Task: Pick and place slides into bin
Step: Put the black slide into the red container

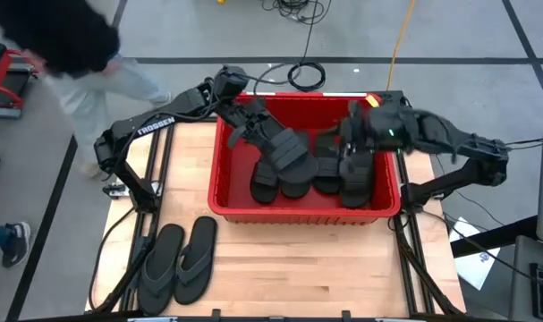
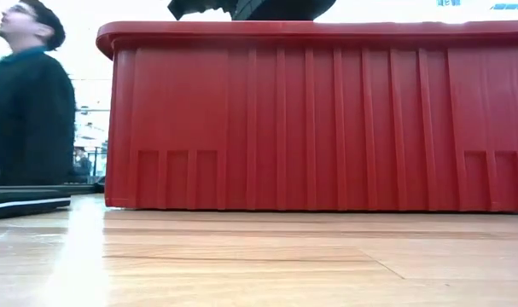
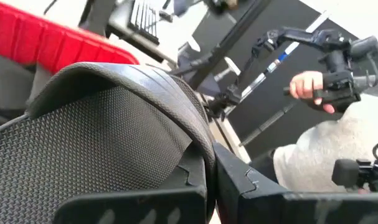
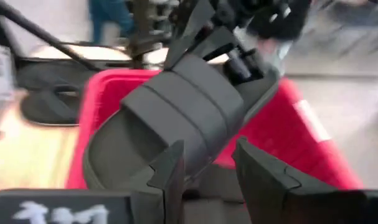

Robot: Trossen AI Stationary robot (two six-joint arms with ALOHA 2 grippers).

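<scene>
The left gripper is clamped on a black slide above the bin's back-left corner, its long axis slanting toward the centre; the right gripper hovers half open, empty, over the right side; two flip-flops lie near the table's front-left corner, nearer the left arm.

bin — red, ribbed walls | slides — black, ribbed straps | flip-flops — dark grey

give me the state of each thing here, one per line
bin: upright on the table, holding several black slides
black slide: held over the bin
left gripper: shut on the black slide
right gripper: over the bin, partly open
flip-flops: flat on the table, outside the bin
</scene>
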